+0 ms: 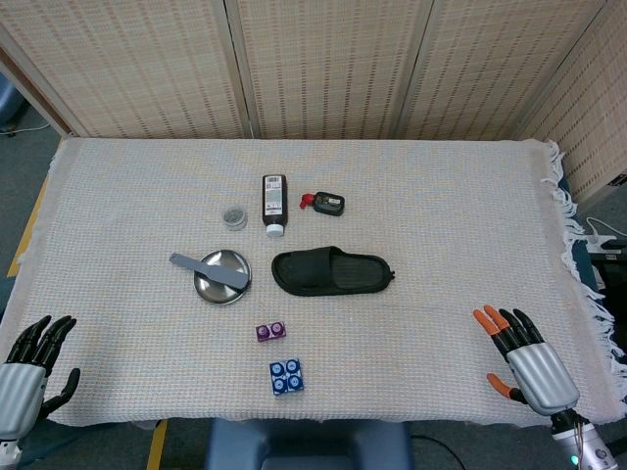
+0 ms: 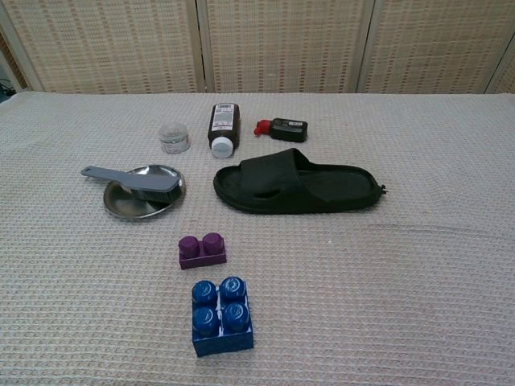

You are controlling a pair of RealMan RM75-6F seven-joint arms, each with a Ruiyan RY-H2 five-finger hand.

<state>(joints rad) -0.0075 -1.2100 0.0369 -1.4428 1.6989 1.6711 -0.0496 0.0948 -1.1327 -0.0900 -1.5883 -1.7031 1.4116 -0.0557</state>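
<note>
My left hand [image 1: 27,370] hovers at the table's front left corner, fingers spread, holding nothing. My right hand [image 1: 524,359] hovers at the front right, its orange-tipped fingers apart and empty. Neither hand shows in the chest view. Between them, well away from both, lie a blue brick [image 1: 286,376] [image 2: 220,316] and a purple brick [image 1: 270,331] [image 2: 202,250]. Further back sit a black slipper [image 1: 330,271] [image 2: 296,182] and a steel plate [image 1: 221,277] [image 2: 145,195] with a grey brush [image 1: 211,271] [image 2: 135,182] lying across it.
A dark bottle [image 1: 274,203] [image 2: 223,128] lies on its side behind the slipper. A small clear jar [image 1: 234,215] [image 2: 174,137] stands to its left, a small black device with a red tip [image 1: 324,203] [image 2: 283,128] to its right. A woven cloth [image 1: 470,225] covers the table; screens stand behind.
</note>
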